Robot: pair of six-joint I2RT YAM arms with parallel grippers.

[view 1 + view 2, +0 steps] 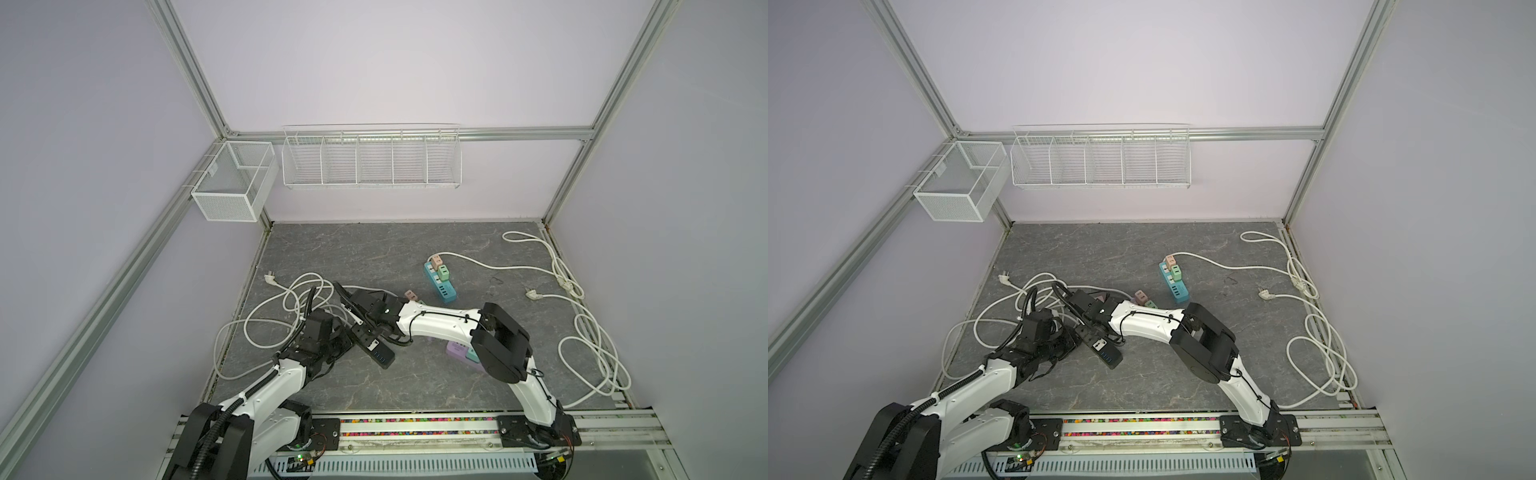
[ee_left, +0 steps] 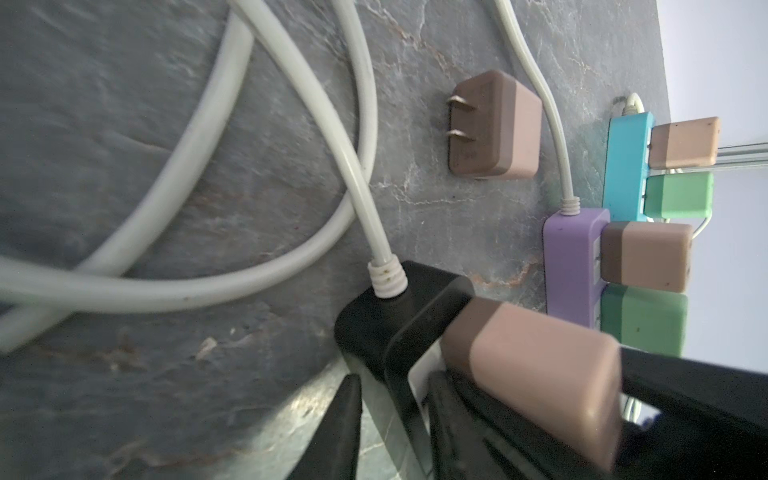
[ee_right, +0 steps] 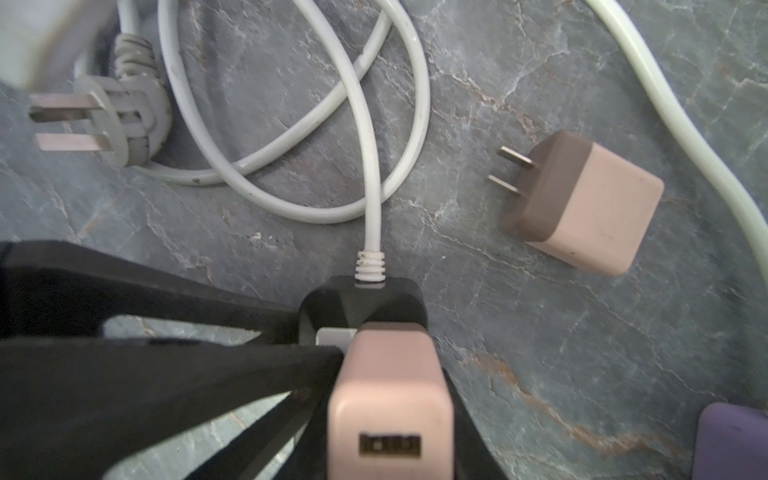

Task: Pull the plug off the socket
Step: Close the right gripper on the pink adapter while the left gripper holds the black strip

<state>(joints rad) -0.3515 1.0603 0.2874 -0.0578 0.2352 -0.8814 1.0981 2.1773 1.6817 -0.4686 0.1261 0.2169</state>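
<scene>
The socket is a black power strip (image 1: 372,345) (image 1: 1101,348) lying on the grey slab, with a white cord leaving its end (image 3: 371,272). A pink-and-brown plug (image 3: 390,386) (image 2: 532,370) stands in it, its brown base against the strip's face, and no prongs show. My right gripper (image 3: 390,436) is shut on this plug, one finger on each side. My left gripper (image 2: 399,432) is shut on the black strip's edge beside the plug. In both top views the two grippers (image 1: 347,338) (image 1: 362,323) meet over the strip and hide the plug.
A loose pink plug (image 3: 582,203) lies on the slab nearby. A purple strip (image 2: 575,266) and a blue strip (image 1: 440,283) carry more plugs. White cord loops (image 1: 291,307) and a three-prong plug (image 3: 99,120) lie left; more cord (image 1: 590,349) lies right.
</scene>
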